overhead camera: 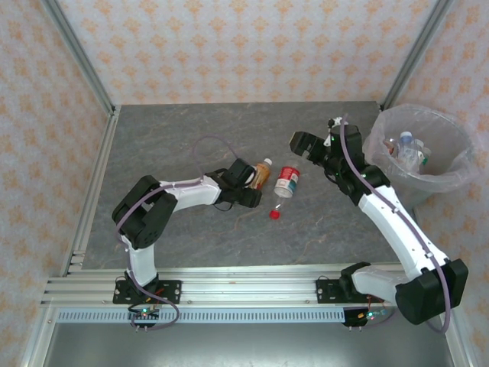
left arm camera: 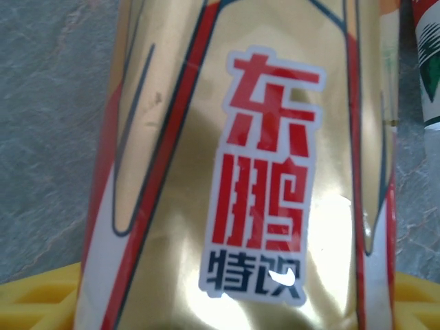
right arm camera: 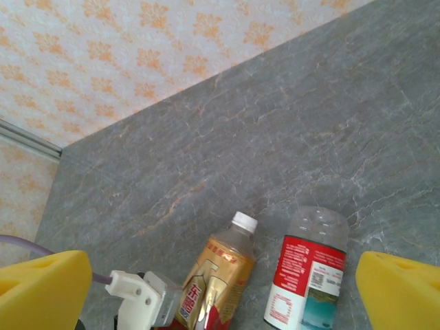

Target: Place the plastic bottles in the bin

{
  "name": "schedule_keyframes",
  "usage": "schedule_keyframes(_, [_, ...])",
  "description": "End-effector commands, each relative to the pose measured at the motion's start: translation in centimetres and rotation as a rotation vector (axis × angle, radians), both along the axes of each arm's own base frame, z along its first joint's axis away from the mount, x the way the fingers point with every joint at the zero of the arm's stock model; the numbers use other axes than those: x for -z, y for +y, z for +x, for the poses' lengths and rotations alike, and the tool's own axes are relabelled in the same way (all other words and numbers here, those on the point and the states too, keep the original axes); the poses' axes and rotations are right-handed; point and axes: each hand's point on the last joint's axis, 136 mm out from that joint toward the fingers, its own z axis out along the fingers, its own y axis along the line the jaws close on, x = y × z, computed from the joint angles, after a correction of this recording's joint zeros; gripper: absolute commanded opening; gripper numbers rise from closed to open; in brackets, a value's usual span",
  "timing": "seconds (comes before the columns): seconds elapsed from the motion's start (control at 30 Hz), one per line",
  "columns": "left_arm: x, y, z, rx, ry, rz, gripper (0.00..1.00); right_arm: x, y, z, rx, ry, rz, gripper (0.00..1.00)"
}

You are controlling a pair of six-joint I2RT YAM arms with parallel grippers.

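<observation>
**Item 1. Left gripper** [overhead camera: 254,183]: low over the grey table [overhead camera: 191,138] near its centre. Its yellow pads [left arm camera: 34,302] sit to either side of the gold-labelled bottle [overhead camera: 263,173]. In the left wrist view the label lies close between them. Whether the pads touch it or stand just off it cannot be told.

**Item 2. Gold-labelled bottle:** lying on its side, white cap pointing away from the arm bases. It has a clear neck and a glossy gold, red and white sleeve with red characters.
- Handling (judged): light, probably empty or nearly so, with walls thin enough to dent, a slick sleeve and a body free to roll.
- Best hold: across the labelled mid-body, where the jaws stand now, not on the tapering neck.

**Item 3. Red-and-white-labelled bottle** [overhead camera: 287,182]: lying just beside item 2, on its right, with a narrow gap between them. A small red cap [overhead camera: 275,214] sits on its clear neck, toward the arms. Same handling expected, and the same mid-body hold.

**Item 4. Right gripper** [overhead camera: 300,143]: raised between the two bottles and the bin, jaws spread wide, nothing between them.

**Item 5. Bin** [overhead camera: 451,145]: at the far right of the table, upright and bag-lined. Several bottles [overhead camera: 409,149] are already inside. Items 2 and 3 lie on the table, well apart from it
</observation>
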Motion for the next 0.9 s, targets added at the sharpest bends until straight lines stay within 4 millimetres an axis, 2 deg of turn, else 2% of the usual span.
schedule_keyframes(0.0, [-1.6,1.0,0.5,-0.034,-0.047,-0.007,0.67,0.0,1.0,0.4,-0.020,-0.009,0.043,0.99])
schedule_keyframes(0.07, [-1.9,1.1,0.4,-0.036,-0.053,-0.016,0.66,0.4,1.4,0.6,-0.027,0.002,0.067,0.99])
schedule_keyframes(0.27, [-3.3,0.7,0.1,-0.020,-0.086,-0.072,0.63,3.2,4.3,1.4,-0.055,0.080,0.093,0.99])
schedule_keyframes(0.43, [-4.7,0.8,0.1,-0.019,-0.139,-0.108,0.60,5.3,5.8,2.3,-0.030,0.131,0.140,0.99])
schedule_keyframes(0.7, [-6.1,1.5,0.1,-0.033,-0.209,-0.124,0.58,6.8,7.9,3.4,-0.057,0.178,0.226,0.99])
schedule_keyframes(0.87, [-7.0,0.9,0.0,-0.017,-0.230,-0.169,0.57,7.8,10.0,3.6,-0.142,0.218,0.279,0.99])
